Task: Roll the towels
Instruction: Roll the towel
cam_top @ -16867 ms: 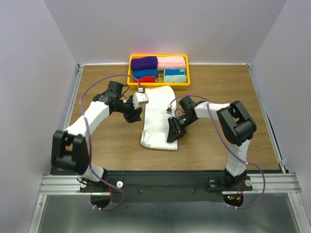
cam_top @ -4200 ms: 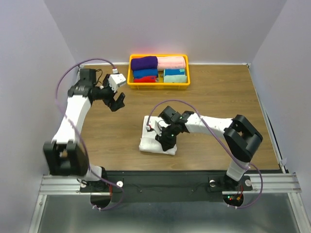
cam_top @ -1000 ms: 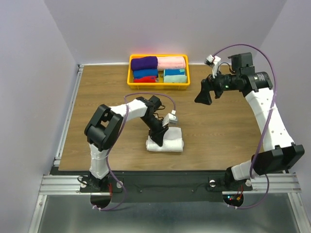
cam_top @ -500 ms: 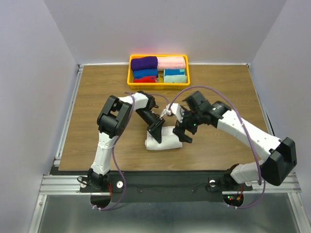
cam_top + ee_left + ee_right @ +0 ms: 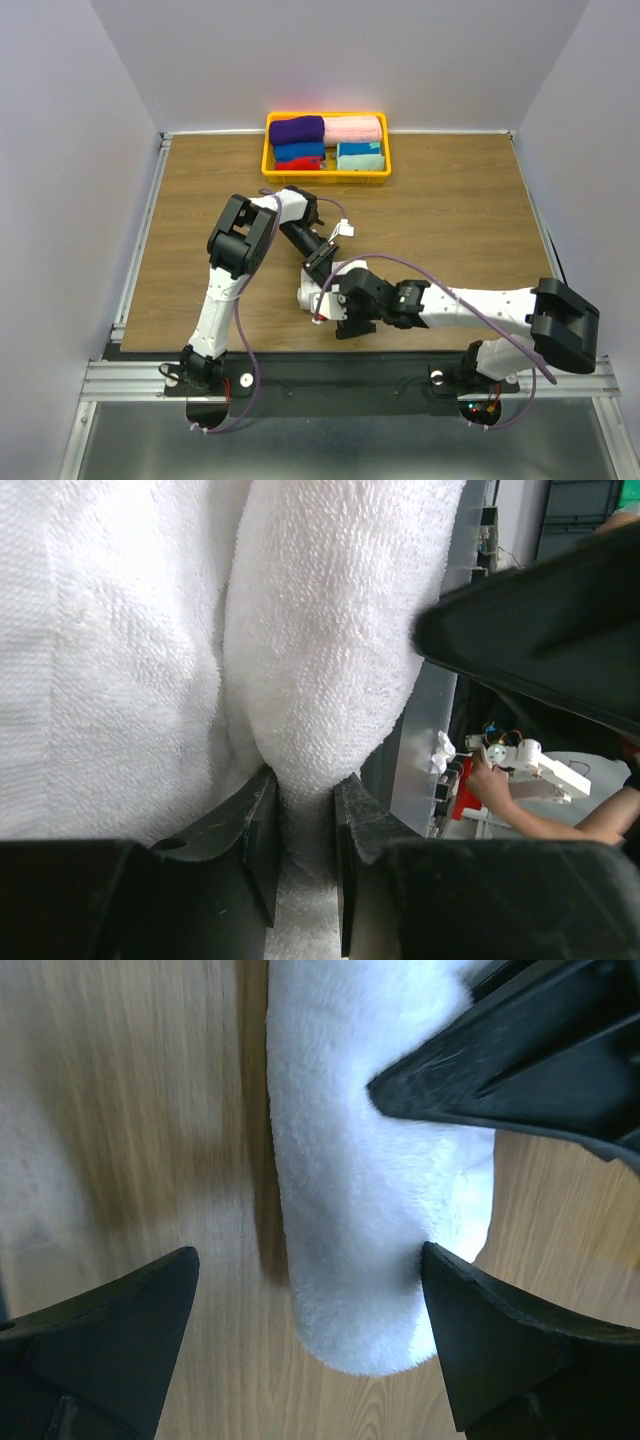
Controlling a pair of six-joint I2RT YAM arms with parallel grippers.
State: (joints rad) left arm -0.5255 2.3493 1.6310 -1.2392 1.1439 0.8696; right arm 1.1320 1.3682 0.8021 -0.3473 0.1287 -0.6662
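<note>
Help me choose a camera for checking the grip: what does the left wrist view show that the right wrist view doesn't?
Only the left wrist: the left gripper pinched shut on a fold of the white towel. Only the right wrist: the right gripper open, straddling the towel's rolled end, and the wooden table beneath. Both: the white towel's terry surface, close up.

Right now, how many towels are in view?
7: white towel on the table, pinched by the left hand; purple, pink, two blue, pale mint and red in the yellow basket. Others may hide underneath.
</note>
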